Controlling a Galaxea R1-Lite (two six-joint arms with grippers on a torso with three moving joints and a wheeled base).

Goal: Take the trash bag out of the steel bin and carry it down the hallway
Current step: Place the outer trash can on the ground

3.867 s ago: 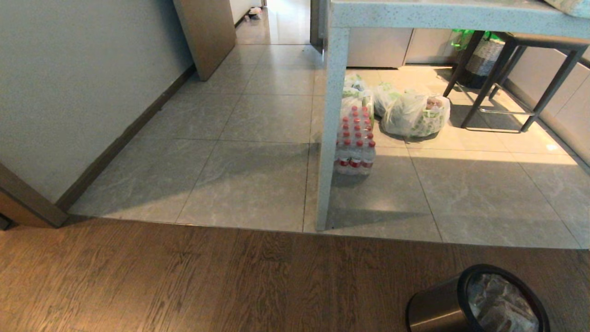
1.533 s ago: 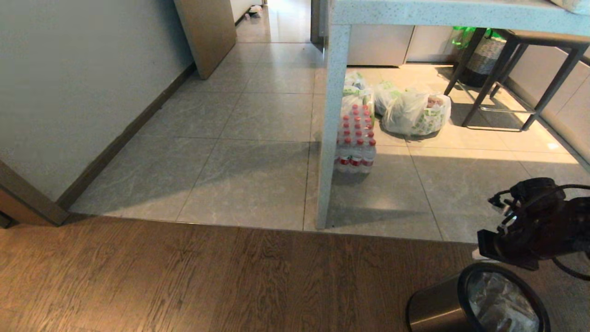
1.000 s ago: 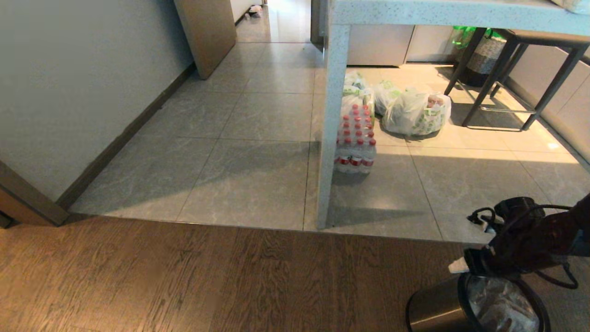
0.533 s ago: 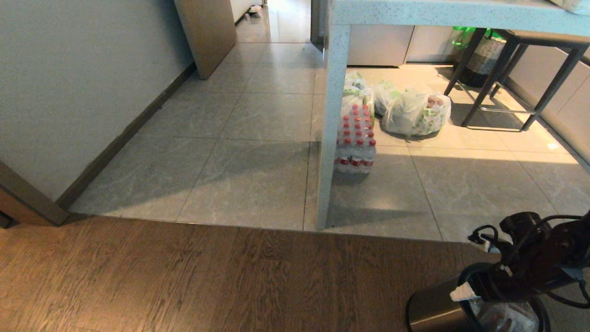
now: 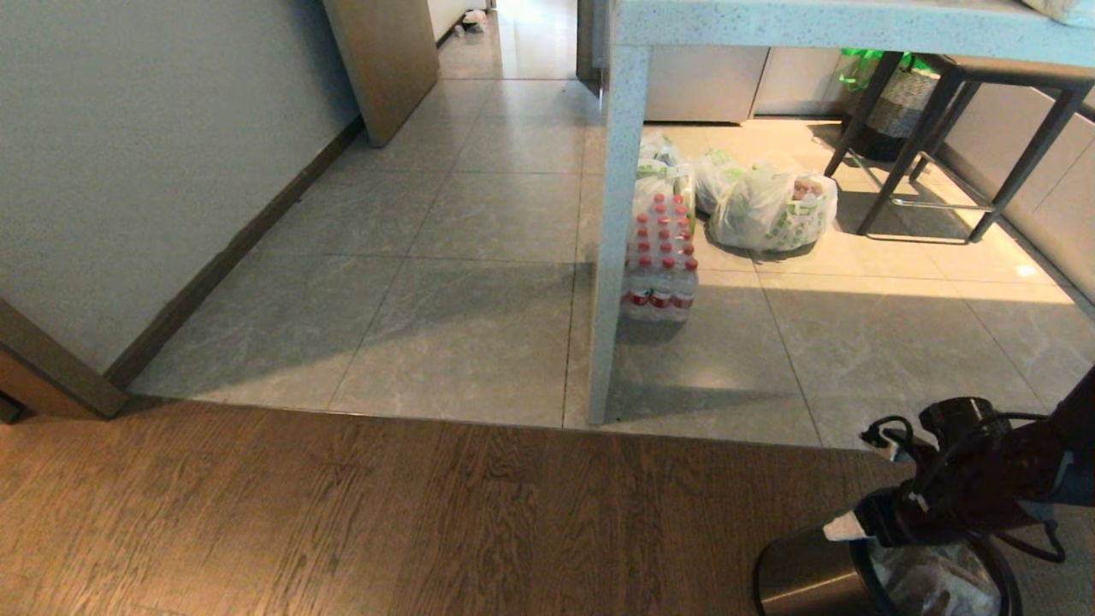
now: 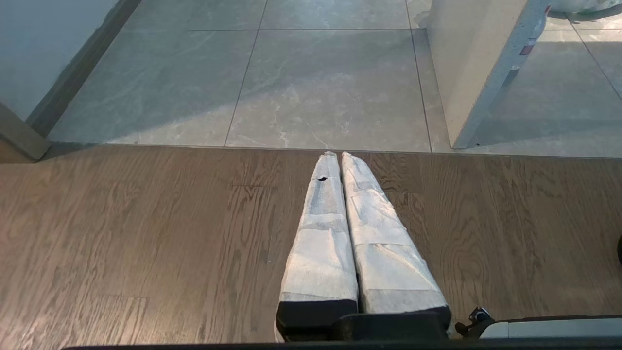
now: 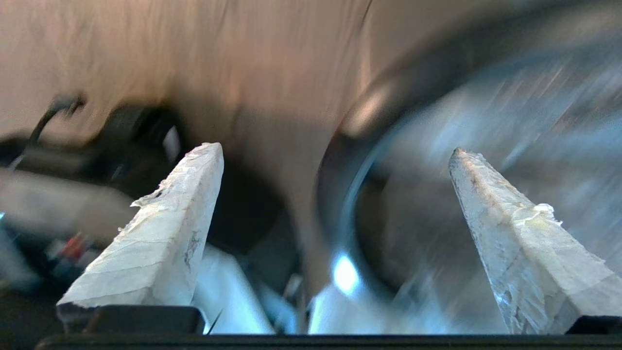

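- Two claws are mine: my right claw [image 5: 855,532] sits at about 5 o'clock in the head view, over the far rim of the steel bin [image 5: 804,577], its two taped fingers [image 7: 160,233] spread wide with nothing between them.
- In the right wrist view the bin's black rim [image 7: 340,160] curves between those fingers, blurred; I cannot tell whether either finger touches it.
- The trash bag [image 5: 928,582] is inside the bin, clear and wrinkled, with pale rubbish showing through, just below my right claw.
- The bin stands on the dark wood floor [image 5: 385,513], near the edge of the grey tiles [image 5: 479,325].
- My left claw [image 6: 337,160] hangs over bare wood floor, its taped fingers pressed together and holding nothing.
- At 12 o'clock the hallway [image 5: 522,38] runs away past a door panel [image 5: 385,60].
- At 1 o'clock, by the leg of the desk [image 5: 612,257], stand a pack of red-capped bottles [image 5: 659,265] and white bags with green print [image 5: 770,210].
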